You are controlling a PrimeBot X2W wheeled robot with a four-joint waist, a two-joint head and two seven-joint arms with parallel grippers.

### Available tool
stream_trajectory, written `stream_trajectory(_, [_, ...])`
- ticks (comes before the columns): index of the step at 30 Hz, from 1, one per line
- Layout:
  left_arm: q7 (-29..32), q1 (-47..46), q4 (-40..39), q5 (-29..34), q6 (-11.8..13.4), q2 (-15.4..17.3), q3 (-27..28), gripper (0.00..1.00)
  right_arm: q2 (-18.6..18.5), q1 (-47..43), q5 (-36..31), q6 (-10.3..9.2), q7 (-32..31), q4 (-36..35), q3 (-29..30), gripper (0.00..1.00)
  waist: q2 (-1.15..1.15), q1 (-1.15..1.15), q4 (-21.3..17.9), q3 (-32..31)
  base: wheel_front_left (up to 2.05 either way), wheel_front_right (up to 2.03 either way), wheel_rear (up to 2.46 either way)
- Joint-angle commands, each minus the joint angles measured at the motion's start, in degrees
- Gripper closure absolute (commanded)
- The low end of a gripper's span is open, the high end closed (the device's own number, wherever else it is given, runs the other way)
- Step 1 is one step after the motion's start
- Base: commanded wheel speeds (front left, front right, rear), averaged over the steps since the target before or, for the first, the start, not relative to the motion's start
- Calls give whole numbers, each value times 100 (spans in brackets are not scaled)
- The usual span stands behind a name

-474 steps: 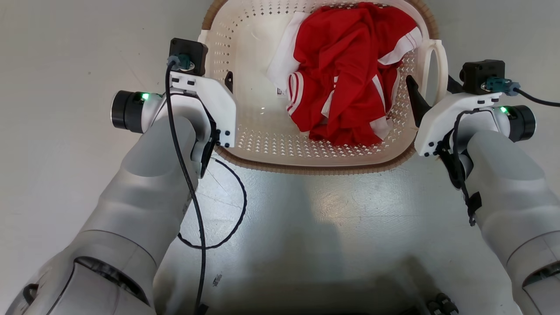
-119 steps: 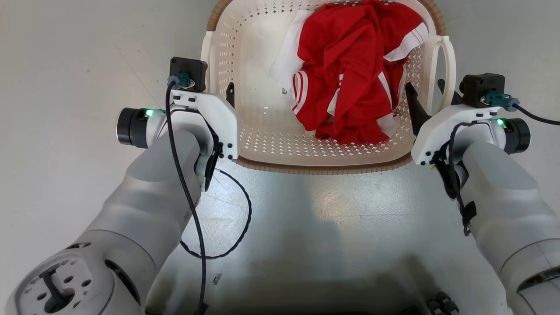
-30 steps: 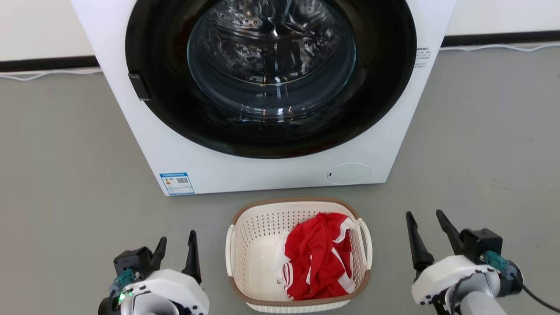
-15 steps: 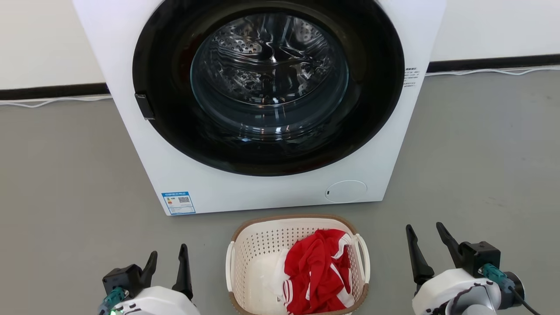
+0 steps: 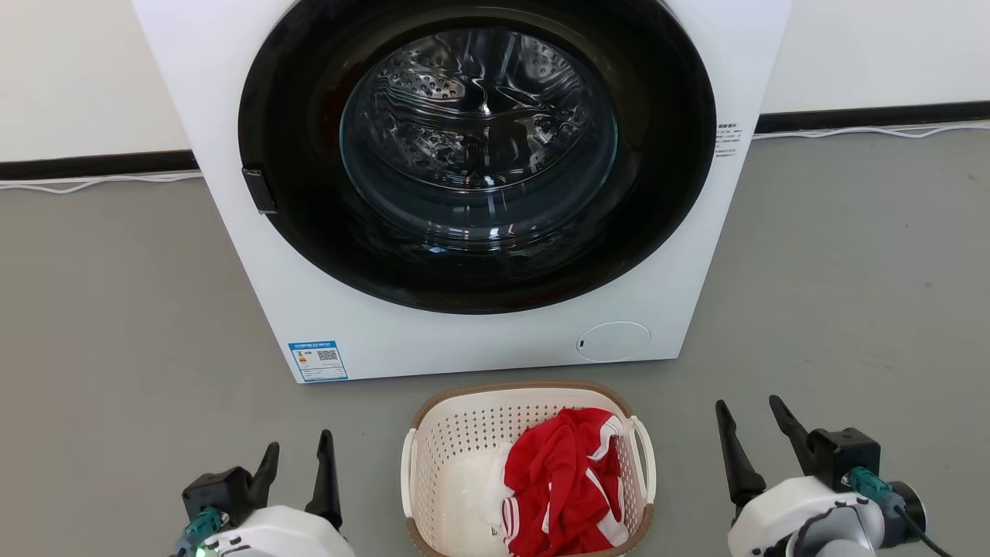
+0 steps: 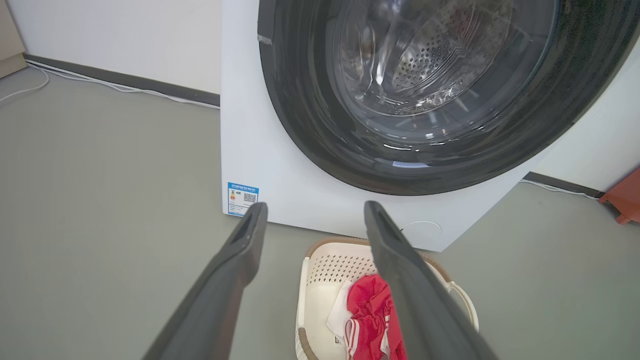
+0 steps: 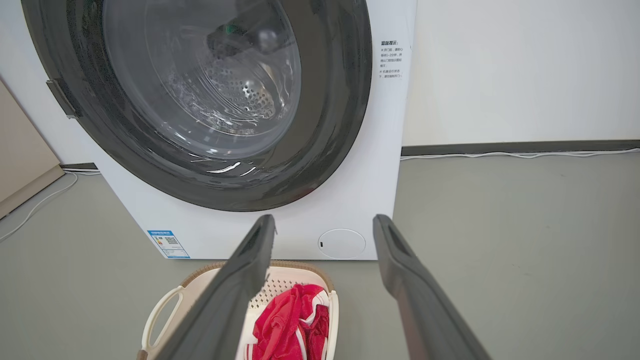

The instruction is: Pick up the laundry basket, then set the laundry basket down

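Two end effectors are under my control, each with jaws spread and nothing between them: the left end effector (image 5: 298, 447) and the right end effector (image 5: 746, 408) stand short of the washer (image 5: 464, 344), well apart. Between them the basket (image 5: 437, 460) rests on the floor (image 5: 116, 309) just before the washer's front, below its door (image 5: 479, 139), untouched. I see a red garment (image 5: 561, 480) heaped inside it.

A white front-loading washing machine (image 5: 479, 340) with a round black-rimmed glass door (image 5: 478, 147) is set on a grey floor (image 5: 851, 271). A blue label (image 5: 318, 360) is stuck at its lower corner. A red, white-striped garment (image 5: 561, 483) is seen before it. A white cable (image 5: 77, 184) is laid along black skirting (image 5: 93, 164).
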State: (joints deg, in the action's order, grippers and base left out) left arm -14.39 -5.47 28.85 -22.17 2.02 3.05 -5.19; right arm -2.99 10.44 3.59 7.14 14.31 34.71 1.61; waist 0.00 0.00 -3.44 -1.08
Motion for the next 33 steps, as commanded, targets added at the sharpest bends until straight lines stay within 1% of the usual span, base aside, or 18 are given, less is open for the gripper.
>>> stream_trajectory(1, [0,0,2,-1,-2,0,0,100,0,1,4,0,0,0,0,100,0,0,0,0,0,0,0])
stream_trajectory(6, [88,33,123,-132,-21,-11,46,100,21,-46,147,-4,-79,131,62,100,0,1,8,2,0,0,0])
stream_trajectory(10, [162,32,68,-360,-51,-11,88,100,20,-54,439,-2,-172,66,95,100,0,13,19,-6,0,0,0])
stream_trajectory(15, [234,38,-5,-644,-89,-11,123,100,20,-94,809,-1,-233,-46,85,100,0,1,33,9,0,0,0])
stream_trajectory(19, [278,37,-48,-813,-112,-12,146,100,20,-113,1027,0,-269,-113,82,100,0,1,41,14,0,0,0])
stream_trajectory(20, [324,36,-90,-980,-134,-12,171,100,20,-128,1240,1,-309,-174,84,100,0,0,49,17,0,0,0])
stream_trajectory(33, [533,26,-261,-1710,-233,-12,287,100,19,-173,2163,5,-514,-414,124,100,0,0,85,31,0,0,0])
